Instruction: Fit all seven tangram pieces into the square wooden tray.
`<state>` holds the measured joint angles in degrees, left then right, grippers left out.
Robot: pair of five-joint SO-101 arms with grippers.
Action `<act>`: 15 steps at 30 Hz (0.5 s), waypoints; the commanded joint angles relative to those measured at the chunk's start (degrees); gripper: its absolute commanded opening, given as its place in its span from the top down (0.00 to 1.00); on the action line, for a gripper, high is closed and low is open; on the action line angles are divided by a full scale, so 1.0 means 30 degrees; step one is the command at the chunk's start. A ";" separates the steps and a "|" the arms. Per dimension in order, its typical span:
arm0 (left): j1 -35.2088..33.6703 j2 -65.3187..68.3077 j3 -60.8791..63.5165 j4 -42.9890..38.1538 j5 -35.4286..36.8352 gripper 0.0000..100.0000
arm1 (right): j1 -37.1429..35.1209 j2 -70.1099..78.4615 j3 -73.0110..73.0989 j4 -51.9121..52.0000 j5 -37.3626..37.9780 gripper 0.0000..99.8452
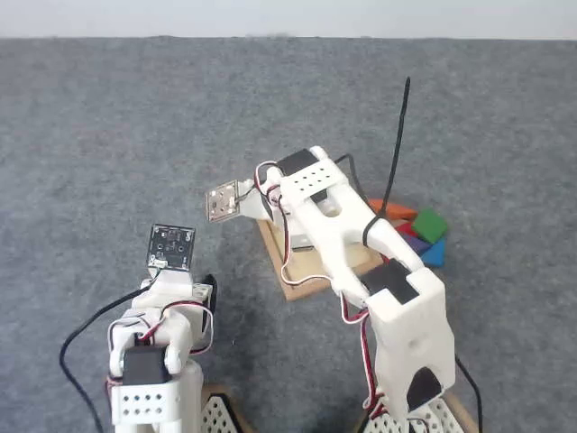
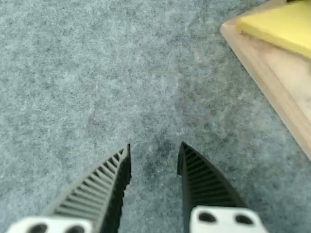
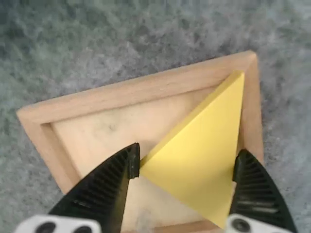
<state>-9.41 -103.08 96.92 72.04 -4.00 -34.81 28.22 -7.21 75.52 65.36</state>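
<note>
High view: the right arm (image 1: 347, 230) reaches over the square wooden tray (image 1: 302, 287), hiding most of it. The other tangram pieces (image 1: 422, 230) sit in a colourful cluster just beside the tray's right side, not yet fitted. The left arm (image 1: 162, 347) is drawn back, well apart from them.

Left wrist view: the left gripper (image 2: 154, 154) hangs over bare grey carpet (image 2: 97, 73), jaws parted and empty, probably keeping clear of the tray corner (image 2: 265, 68).

Right wrist view: the right gripper (image 3: 187, 162) is spread wide and presses on both sides of the yellow triangle (image 3: 199, 141). One tip of the triangle is tucked into a tray corner and one edge runs along the rim (image 3: 121, 94), which looks meant to leave room for the rest.
</note>
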 commanded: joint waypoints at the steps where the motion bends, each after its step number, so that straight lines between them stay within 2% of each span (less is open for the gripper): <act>1: 0.0029 -0.0527 -0.0161 0.0176 -0.0117 0.85 | 0.0103 -0.0308 -0.1201 -0.0132 0.0527 0.73; 10: 0.0029 -0.0527 -0.0161 0.0176 -0.0117 0.85 | 0.0278 -0.0337 -0.1436 -0.0103 0.0498 0.73; 15: 0.0029 -0.0527 -0.0161 0.0176 -0.0117 0.85 | 0.0718 -0.0278 -0.2930 0.1392 0.0498 0.59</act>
<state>-9.41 -103.08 96.92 72.04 -4.00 -34.46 28.48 -9.85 76.48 66.24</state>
